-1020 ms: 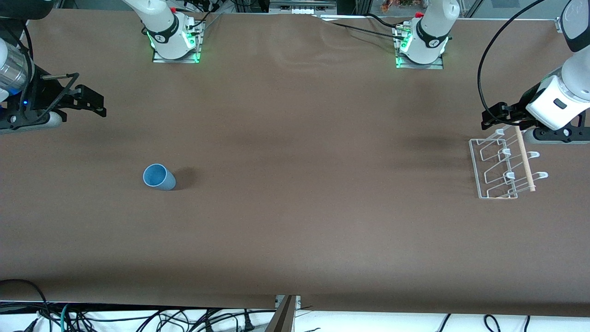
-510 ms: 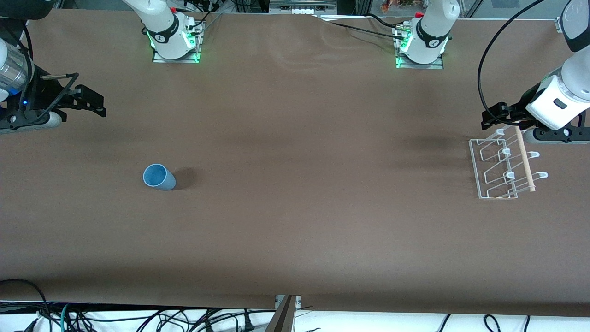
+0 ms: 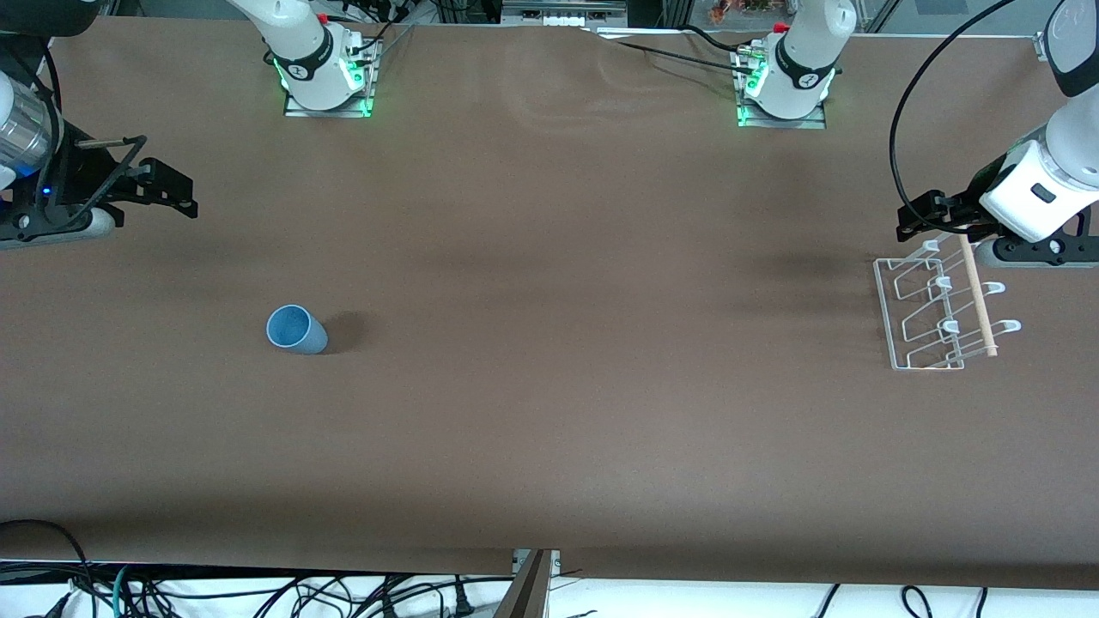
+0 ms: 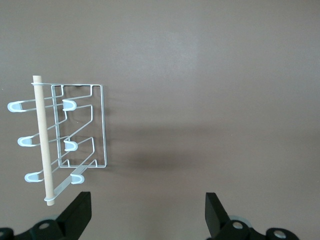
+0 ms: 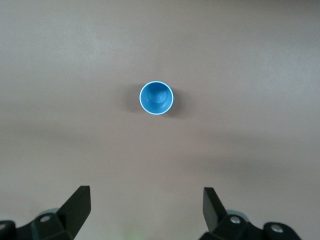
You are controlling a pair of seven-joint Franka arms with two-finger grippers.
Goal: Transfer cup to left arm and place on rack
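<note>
Right gripper (image 5: 145, 212) has both fingers spread wide with nothing between them, up in the air at the right arm's end of the table, looking straight down over bare brown table (image 3: 549, 412) with the cup (image 5: 156, 98) ahead of it and well apart from the fingertips. Left gripper (image 4: 147, 215) is just as wide open and also empty; it hangs over the end of the rack (image 3: 936, 309) that lies farthest from the front camera, at the left arm's end, and that arm waits. By my read, nothing of the task is done yet: no grasp, no handover, no placement. All three steps are left, and the right arm has to go first, coming down on the cup. The cup stands upright on the table, mouth up, toward the right arm's end, nearer to the front camera than the right gripper, well apart from the rack with open table between them. It looks like a small, light-blue, tapered tumbler: plain, no handle, empty inside, with a thin pale rim. The rack is white wire with looped pegs and a light wooden dowel (image 4: 42, 140) along one side; nothing hangs on it.
</note>
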